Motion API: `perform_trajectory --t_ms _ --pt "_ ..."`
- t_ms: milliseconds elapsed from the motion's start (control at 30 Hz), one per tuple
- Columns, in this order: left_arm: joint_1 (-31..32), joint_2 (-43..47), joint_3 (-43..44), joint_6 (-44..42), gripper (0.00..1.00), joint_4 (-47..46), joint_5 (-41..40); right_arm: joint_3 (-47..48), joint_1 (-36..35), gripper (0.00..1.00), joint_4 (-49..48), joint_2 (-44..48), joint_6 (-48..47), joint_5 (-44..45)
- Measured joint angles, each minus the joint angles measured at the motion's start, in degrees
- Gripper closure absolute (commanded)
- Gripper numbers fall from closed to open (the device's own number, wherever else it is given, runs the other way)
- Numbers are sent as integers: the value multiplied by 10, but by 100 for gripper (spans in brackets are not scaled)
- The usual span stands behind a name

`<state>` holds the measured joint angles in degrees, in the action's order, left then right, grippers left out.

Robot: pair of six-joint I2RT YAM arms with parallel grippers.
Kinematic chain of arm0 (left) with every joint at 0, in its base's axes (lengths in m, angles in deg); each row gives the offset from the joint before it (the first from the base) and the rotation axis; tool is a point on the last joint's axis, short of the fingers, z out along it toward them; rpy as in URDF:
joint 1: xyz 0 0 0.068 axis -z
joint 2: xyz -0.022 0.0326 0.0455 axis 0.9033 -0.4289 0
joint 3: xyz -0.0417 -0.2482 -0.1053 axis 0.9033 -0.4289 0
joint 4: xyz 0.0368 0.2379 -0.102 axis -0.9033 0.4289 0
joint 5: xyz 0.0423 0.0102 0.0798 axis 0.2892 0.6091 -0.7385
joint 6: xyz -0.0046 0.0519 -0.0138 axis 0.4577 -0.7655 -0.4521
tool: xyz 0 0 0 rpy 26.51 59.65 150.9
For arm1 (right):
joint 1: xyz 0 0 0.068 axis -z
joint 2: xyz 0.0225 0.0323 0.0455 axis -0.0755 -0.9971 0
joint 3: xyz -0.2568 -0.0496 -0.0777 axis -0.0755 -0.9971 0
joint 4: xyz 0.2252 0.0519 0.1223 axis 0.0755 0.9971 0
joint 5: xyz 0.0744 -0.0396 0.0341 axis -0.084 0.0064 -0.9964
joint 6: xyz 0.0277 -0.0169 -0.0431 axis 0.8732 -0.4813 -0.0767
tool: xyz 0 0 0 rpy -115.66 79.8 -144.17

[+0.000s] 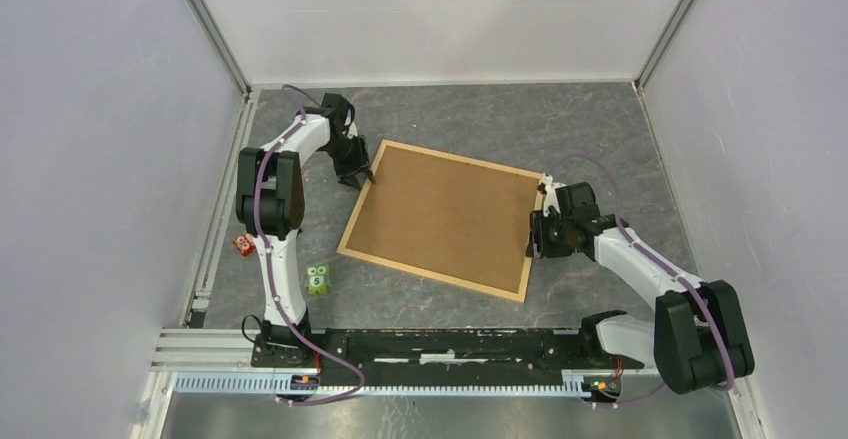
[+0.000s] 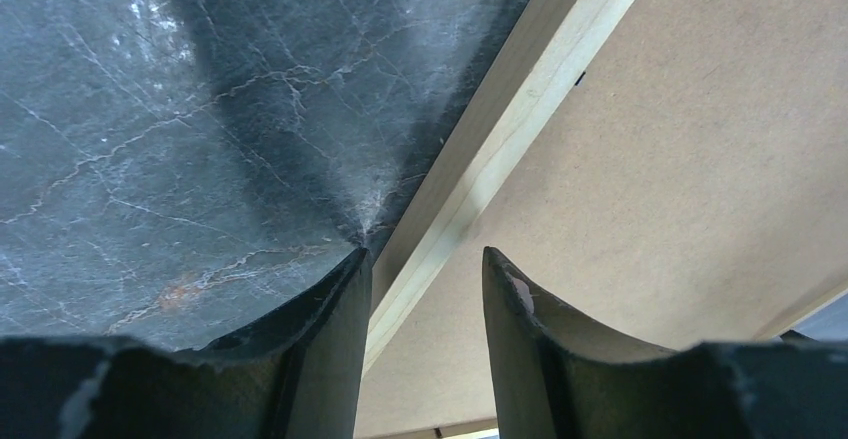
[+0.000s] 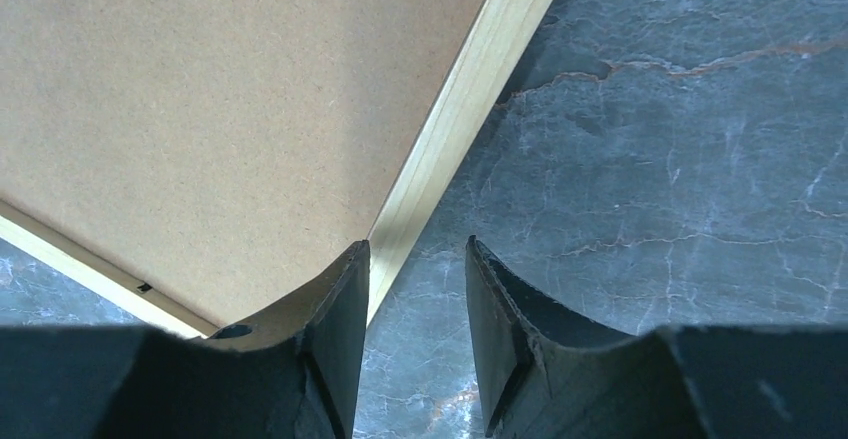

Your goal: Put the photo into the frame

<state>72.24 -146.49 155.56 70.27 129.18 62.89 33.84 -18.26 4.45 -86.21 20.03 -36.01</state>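
Dark marbled table point(image 1: 480, 119), white walls on three sides. At far left lie a red cube point(image 1: 243, 245) and a green toy point(image 1: 319, 279). Left gripper point(image 1: 358, 173) stands at the frame's point(image 1: 430, 274) far-left corner, jaws narrowly parted astride the wooden strip. The frame lies flat at centre, filled by a brown board point(image 1: 445, 214). Right gripper point(image 1: 533, 242) straddles the right-hand strip, jaws likewise narrowly parted.

Left jaws and right jaws flank the frame point(image 1: 430, 273)
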Motion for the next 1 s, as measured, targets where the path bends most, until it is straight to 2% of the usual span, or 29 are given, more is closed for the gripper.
perform_trajectory --t_ms 533,800,1000 --pt "0 0 -7 0 48 0 -4 -25 7 67 -17 11 27 -39" --pt "-1 -2 -19 12 48 -12 7 -79 11 66 -87 32 118 -32" --pt "-9 27 -70 31 47 -63 16 -118 10 65 -159 54 178 -8"
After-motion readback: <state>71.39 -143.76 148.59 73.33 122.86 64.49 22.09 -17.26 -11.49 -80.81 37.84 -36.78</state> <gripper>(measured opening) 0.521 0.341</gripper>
